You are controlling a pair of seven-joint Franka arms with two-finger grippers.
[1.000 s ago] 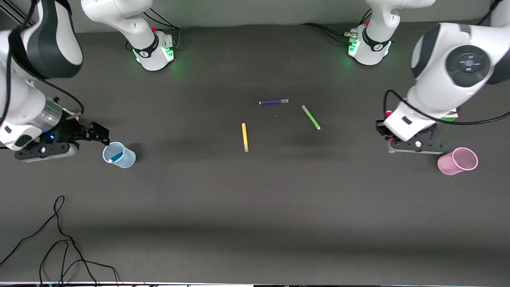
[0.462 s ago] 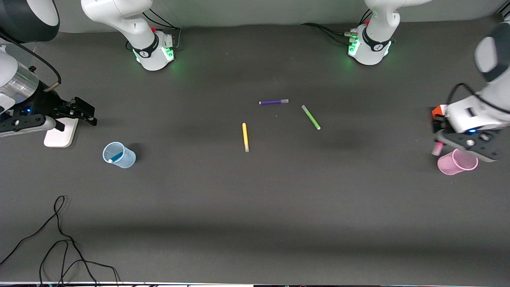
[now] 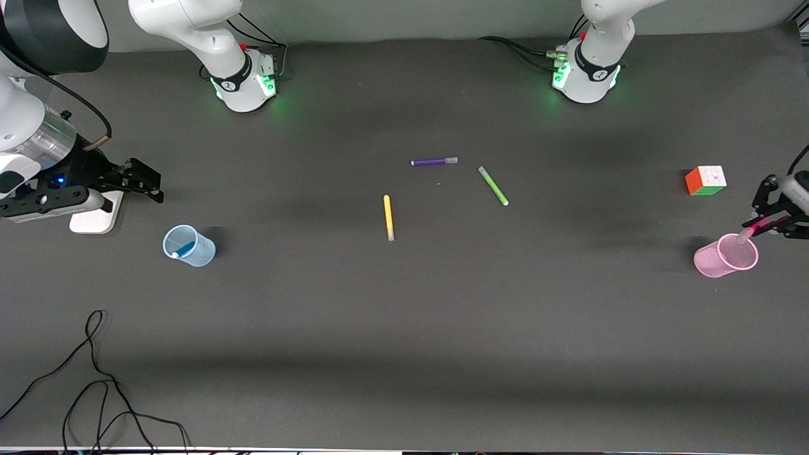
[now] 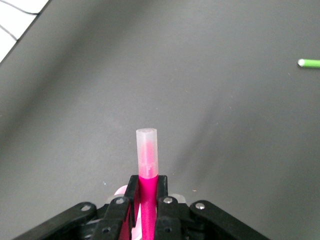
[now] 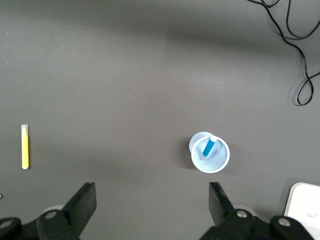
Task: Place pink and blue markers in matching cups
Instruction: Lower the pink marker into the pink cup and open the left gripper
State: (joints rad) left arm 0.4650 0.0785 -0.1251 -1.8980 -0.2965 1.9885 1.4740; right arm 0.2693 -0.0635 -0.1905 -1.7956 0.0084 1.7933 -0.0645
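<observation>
My left gripper (image 3: 766, 218) is shut on the pink marker (image 3: 752, 230) and holds it tilted. The marker's pale cap points down over the rim of the pale pink cup (image 3: 720, 259). In the left wrist view the marker (image 4: 147, 165) stands out from between the fingers (image 4: 131, 187), with a bit of the pink cup (image 4: 121, 191) under them. The blue marker (image 3: 183, 250) stands in the pale blue cup (image 3: 193, 249). My right gripper (image 3: 148, 183) is open and empty, up beside that cup. Its wrist view shows the cup (image 5: 215, 160) and marker (image 5: 209, 146) from above.
Yellow (image 3: 388, 217), green (image 3: 493, 185) and purple (image 3: 434, 162) markers lie mid-table. A colour cube (image 3: 705, 181) sits farther from the front camera than the pink cup. A white pad (image 3: 95, 218) lies under the right arm. A black cable (image 3: 95, 379) trails near the front edge.
My left gripper has swung toward the table's end with the pink marker, uncovering the cube; the marker's cap now points into the pink cup's mouth. My right gripper has shifted slightly, still open.
</observation>
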